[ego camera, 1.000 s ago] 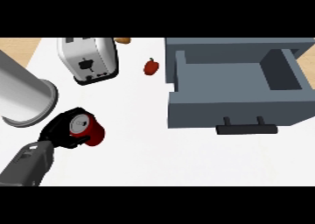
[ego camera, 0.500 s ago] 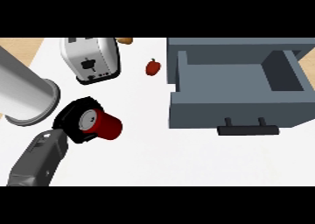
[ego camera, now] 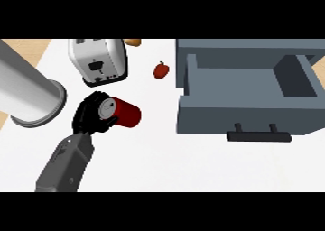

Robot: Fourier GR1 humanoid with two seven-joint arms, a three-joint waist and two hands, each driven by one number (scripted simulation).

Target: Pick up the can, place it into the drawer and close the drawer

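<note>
The red can (ego camera: 127, 113) lies tilted on its side, silver top facing left, in my left hand (ego camera: 90, 118). The hand's fingers curl round the can's top end, and the grey forearm (ego camera: 67, 163) comes in from the lower left. The grey drawer (ego camera: 239, 113) stands pulled open at the right, a short way right of the can, its inside bare and its black handle (ego camera: 259, 134) facing me. My right hand shows nowhere in the head view.
A silver toaster (ego camera: 98, 61) stands at the back, left of centre. A big silver cylinder (ego camera: 22, 90) lies at the far left, close to my hand. A small red pepper (ego camera: 162, 70) sits between toaster and drawer, with an orange item (ego camera: 133, 42) behind it.
My left hand has carried the can up and to the right, nearer the drawer. The can has tipped over so more of its red side shows.
</note>
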